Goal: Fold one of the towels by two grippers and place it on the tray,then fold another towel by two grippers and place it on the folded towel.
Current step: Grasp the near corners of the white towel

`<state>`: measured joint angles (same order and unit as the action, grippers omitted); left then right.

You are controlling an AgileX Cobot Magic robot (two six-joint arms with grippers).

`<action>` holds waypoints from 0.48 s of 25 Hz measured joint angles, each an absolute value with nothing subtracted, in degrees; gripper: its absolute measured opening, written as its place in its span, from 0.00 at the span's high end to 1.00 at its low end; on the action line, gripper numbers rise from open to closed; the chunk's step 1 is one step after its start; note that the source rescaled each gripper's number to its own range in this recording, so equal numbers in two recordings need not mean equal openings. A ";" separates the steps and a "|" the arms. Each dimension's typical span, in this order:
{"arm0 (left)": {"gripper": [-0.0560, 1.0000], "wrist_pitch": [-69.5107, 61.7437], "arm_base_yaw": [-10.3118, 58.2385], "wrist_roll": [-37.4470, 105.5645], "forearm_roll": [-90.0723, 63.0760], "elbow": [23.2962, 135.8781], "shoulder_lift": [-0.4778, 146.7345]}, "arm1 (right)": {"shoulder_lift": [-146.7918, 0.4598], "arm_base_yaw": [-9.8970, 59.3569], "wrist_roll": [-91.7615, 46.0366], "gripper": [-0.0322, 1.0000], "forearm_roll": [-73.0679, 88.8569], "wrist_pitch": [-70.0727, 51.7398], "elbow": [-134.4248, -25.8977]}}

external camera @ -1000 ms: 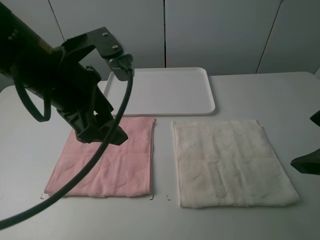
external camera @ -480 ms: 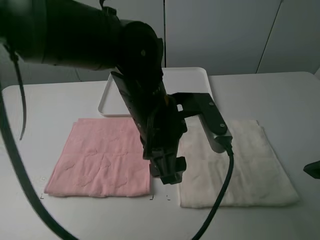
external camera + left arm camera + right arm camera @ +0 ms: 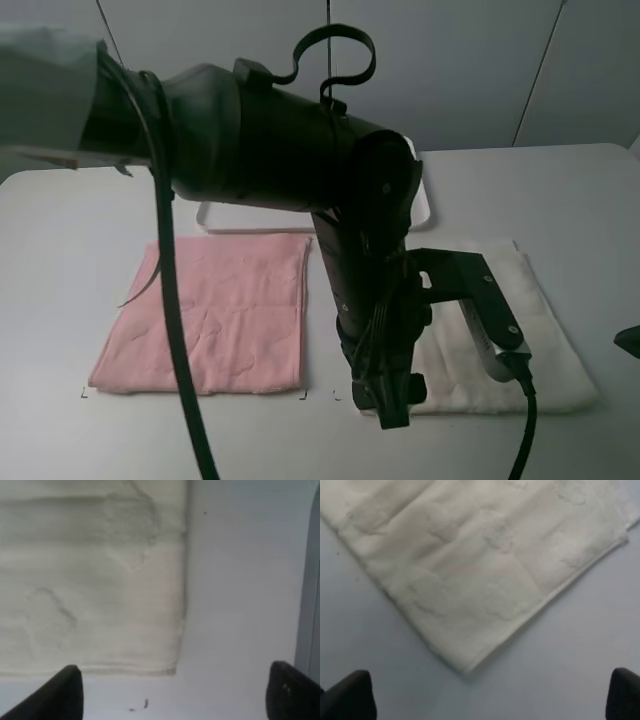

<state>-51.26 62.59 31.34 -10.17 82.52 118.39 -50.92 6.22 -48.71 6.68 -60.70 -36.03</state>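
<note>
A corner of the cream towel (image 3: pixel 90 580) lies flat on the pale desk (image 3: pixel 235 605), its hems straight. The dark jaws stand wide apart, one at the towel's hem, the other over bare desk.

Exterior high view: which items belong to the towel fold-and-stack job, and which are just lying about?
Job: cream towel, pink towel, tray, left tool, right tool.
Just there: table, small corner marks on it.
</note>
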 joint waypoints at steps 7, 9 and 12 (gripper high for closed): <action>0.05 -51.39 63.65 29.47 -9.09 82.62 121.97 | -50.92 6.22 -48.71 0.00 6.68 -61.34 -34.99; 0.05 -51.39 63.65 28.58 -8.83 82.86 122.60 | -50.92 6.22 -48.71 0.00 6.68 -61.34 -34.75; 0.05 -51.14 63.65 28.35 -8.83 83.24 123.45 | -50.92 6.22 -48.71 0.00 6.68 -61.34 -34.61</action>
<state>-51.14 63.65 28.35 -8.83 83.24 123.45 -50.92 6.22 -48.71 6.68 -61.34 -34.61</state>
